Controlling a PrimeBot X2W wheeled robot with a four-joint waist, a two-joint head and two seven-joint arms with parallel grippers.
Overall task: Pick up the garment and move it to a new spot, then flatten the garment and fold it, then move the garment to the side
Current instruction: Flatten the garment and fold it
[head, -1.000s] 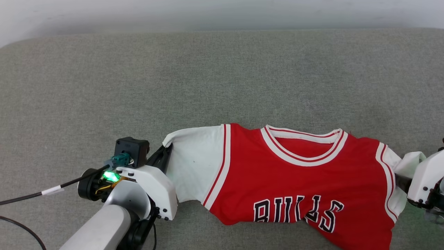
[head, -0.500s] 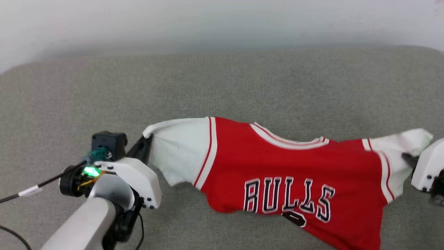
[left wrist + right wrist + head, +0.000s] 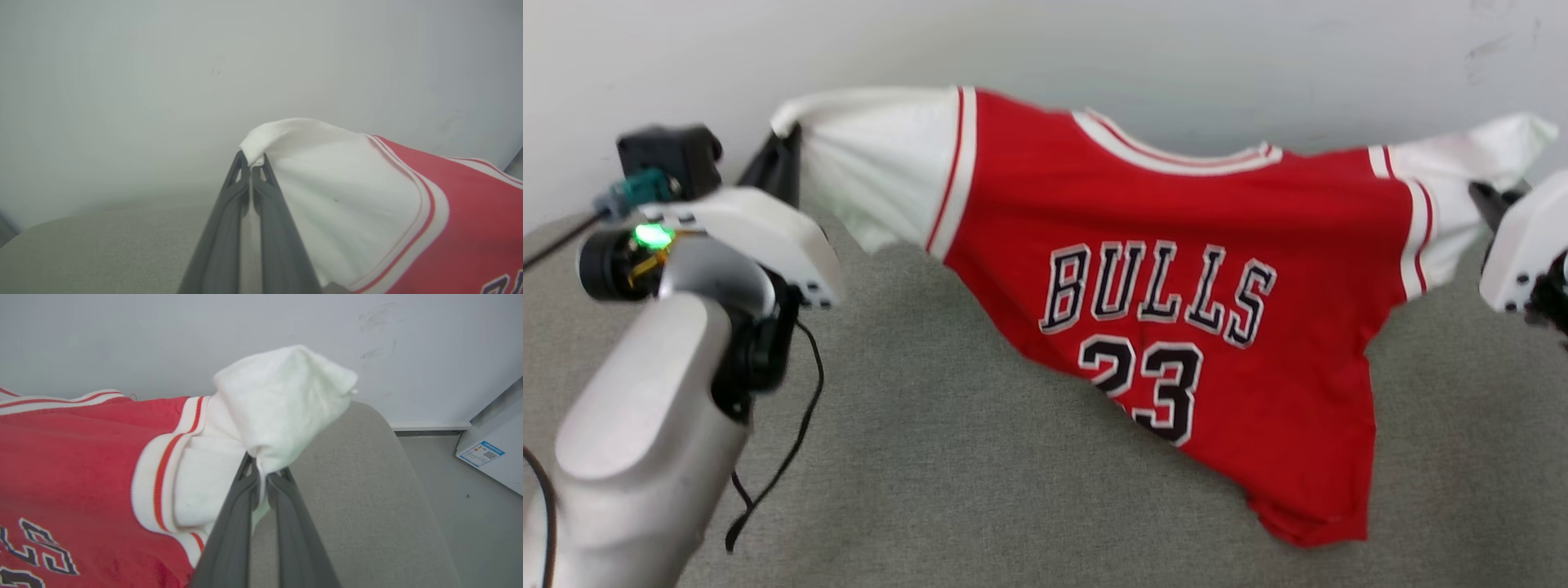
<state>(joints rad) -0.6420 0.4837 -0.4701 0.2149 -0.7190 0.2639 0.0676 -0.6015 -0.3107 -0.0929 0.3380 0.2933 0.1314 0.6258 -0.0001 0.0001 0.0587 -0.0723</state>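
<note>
The garment [image 3: 1176,245], a red jersey T-shirt with white sleeves and black lettering over the number 23, hangs stretched in the air between both arms. Its lower hem [image 3: 1307,523] trails down onto the grey cushion [image 3: 931,457]. My left gripper [image 3: 784,159] is shut on the edge of one white sleeve [image 3: 327,175], pinched at the fingertips [image 3: 252,165]. My right gripper [image 3: 1486,200] is shut on the bunched other white sleeve [image 3: 282,404]; that gripper [image 3: 261,465] has cloth caught between its fingers.
A pale wall [image 3: 1094,49] rises right behind the cushion. A black cable [image 3: 784,457] dangles from my left forearm [image 3: 645,425] over the cushion. In the right wrist view the cushion's rounded end [image 3: 384,465] drops to a grey floor with a white box [image 3: 494,453].
Both arms have raised the garment off the cushion until it hangs spread, the number 23 now showing. The head view has tilted up toward the wall. The right gripper closed on its sleeve.
</note>
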